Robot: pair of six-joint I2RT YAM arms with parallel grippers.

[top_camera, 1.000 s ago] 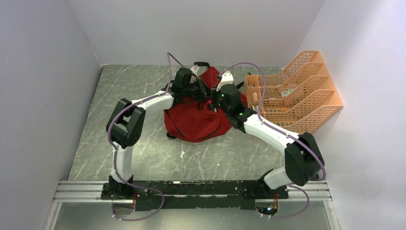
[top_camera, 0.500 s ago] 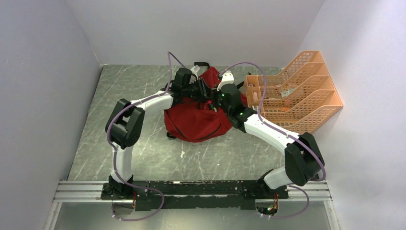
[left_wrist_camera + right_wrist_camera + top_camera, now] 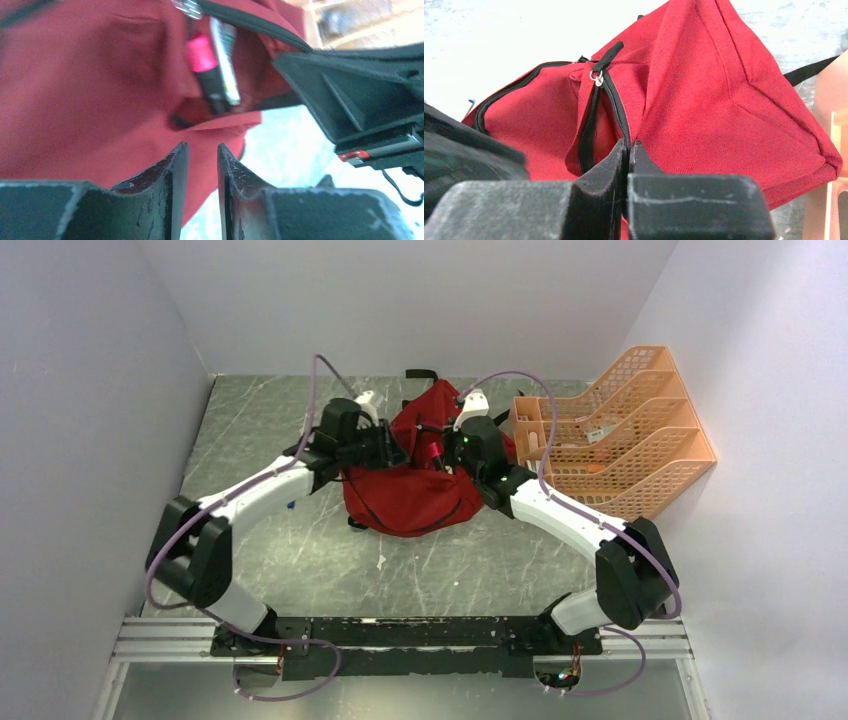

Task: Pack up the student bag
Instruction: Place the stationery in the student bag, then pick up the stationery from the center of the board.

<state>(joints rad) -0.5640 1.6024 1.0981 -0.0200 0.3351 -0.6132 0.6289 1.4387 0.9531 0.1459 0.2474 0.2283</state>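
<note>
Right pincer (image 3: 628,144): fingers pressed together, tips at the zipper edge of the student bag (image 3: 704,90). It looks to be pinching the fabric there, though the tips hide the contact itself. The zip is open just beside it, with the black zipper pull (image 3: 608,52) standing near the top of the opening.

Left pincer (image 3: 202,150): slightly spread, with a narrow gap and nothing between the fingers. It is close to the bag's red fabric and points at the open pocket. In that pocket a pink-capped marker (image 3: 202,55) and a white pen (image 3: 223,60) lie side by side, touching. In the left wrist view the right pincer's black body shows at the right, at the black zipper rim.

The bag lies on the grey marbled bench (image 3: 300,550), toward the far side, between the two arms. Its top is raised in a peak at the right pincer. An orange mesh file organizer (image 3: 625,430) stands just right of the bag, against the right wall. A few small items sit in its slots, too small to tell.
</note>
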